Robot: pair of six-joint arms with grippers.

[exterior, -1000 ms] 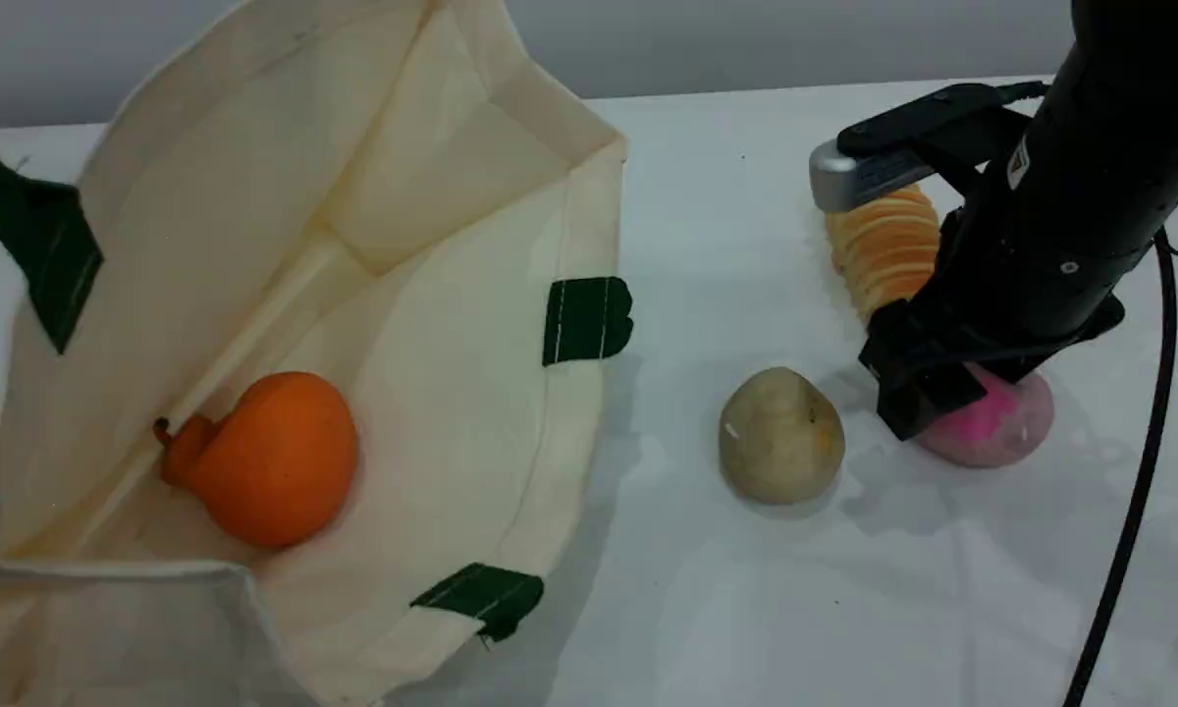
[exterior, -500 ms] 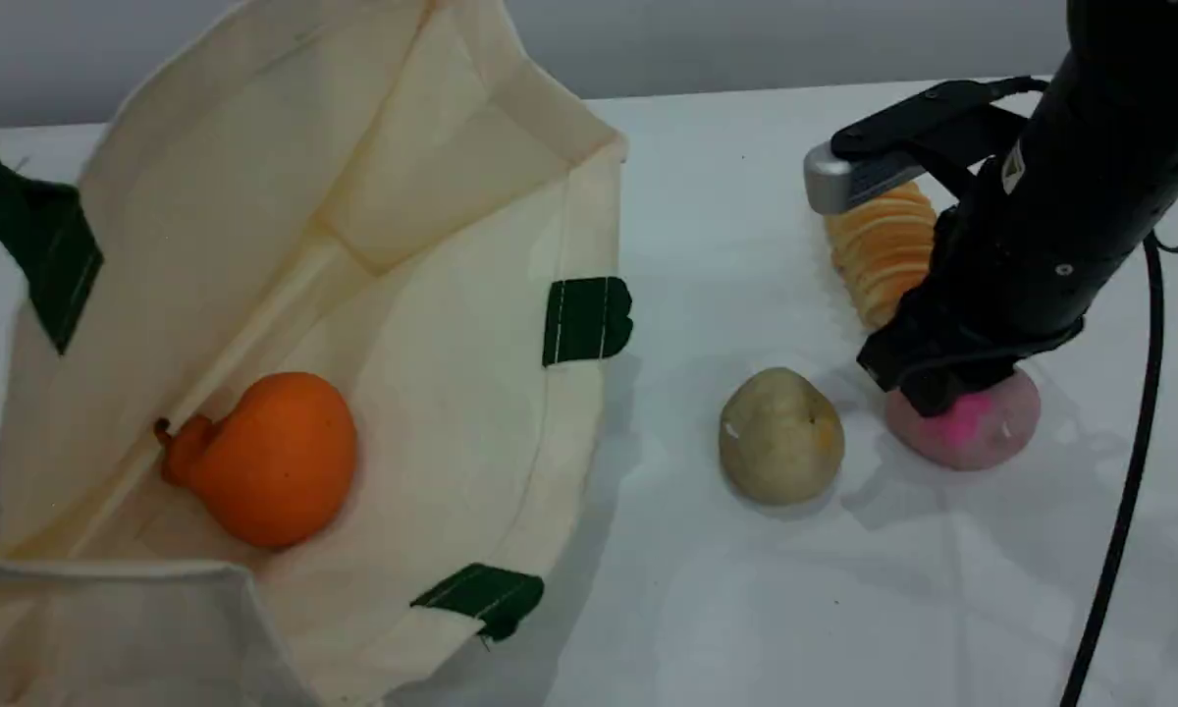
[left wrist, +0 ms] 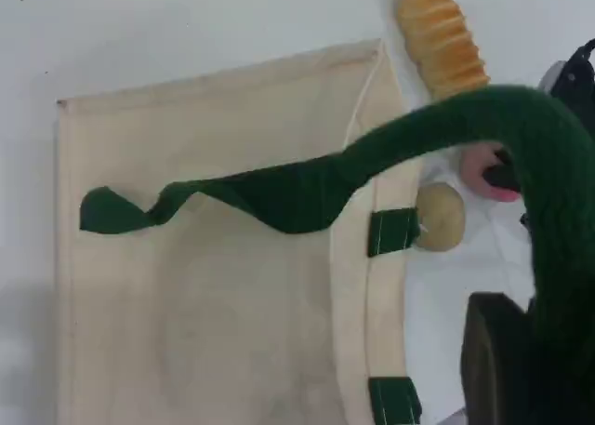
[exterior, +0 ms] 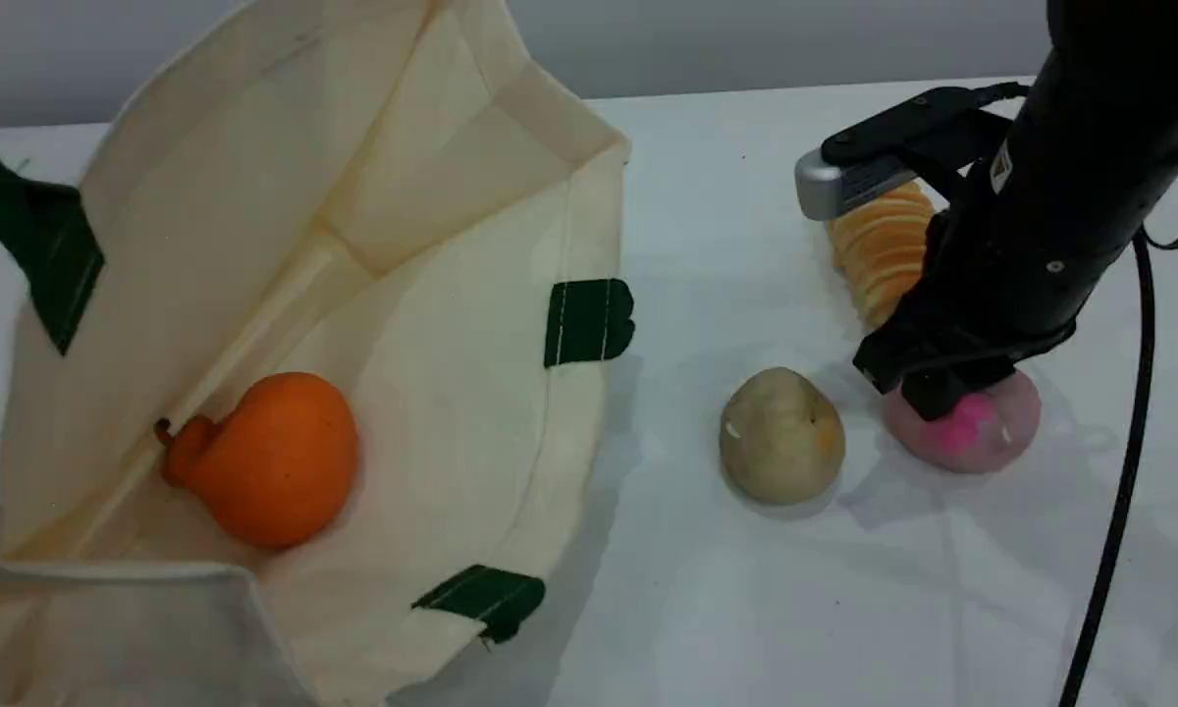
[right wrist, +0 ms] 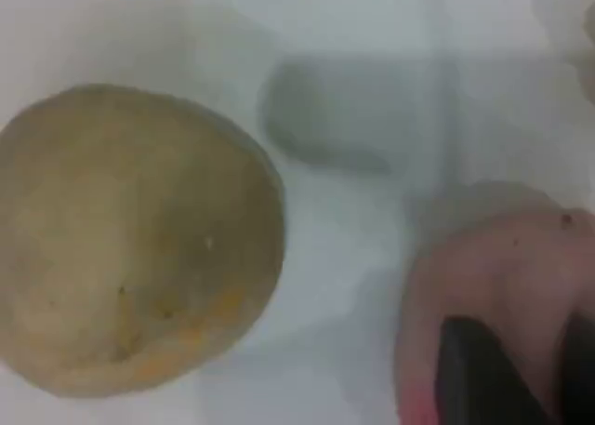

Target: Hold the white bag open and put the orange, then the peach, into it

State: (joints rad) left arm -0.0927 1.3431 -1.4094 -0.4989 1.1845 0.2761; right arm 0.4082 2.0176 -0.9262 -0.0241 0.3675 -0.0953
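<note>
The white bag [exterior: 452, 324] gapes open on the left, and the orange [exterior: 275, 462] lies inside it on its side. In the left wrist view my left gripper [left wrist: 530, 369] is shut on the bag's dark green strap handle [left wrist: 288, 192], holding it up above the bag [left wrist: 204, 285]. On the right, my right gripper [exterior: 942, 393] is shut on the top of the pink peach [exterior: 982, 432], which is low at the table. The right wrist view shows the peach [right wrist: 502, 295] under a dark fingertip [right wrist: 483, 378].
A tan potato [exterior: 780, 437] stands just left of the peach, between it and the bag. A ridged golden bread roll [exterior: 879, 250] lies behind the right arm. A black cable [exterior: 1124, 491] hangs down at the right. Green tabs [exterior: 589, 319] mark the bag's rim.
The right gripper's jaws have closed on the peach, and the arm and peach have shifted slightly left. The bag, orange and potato have not moved.
</note>
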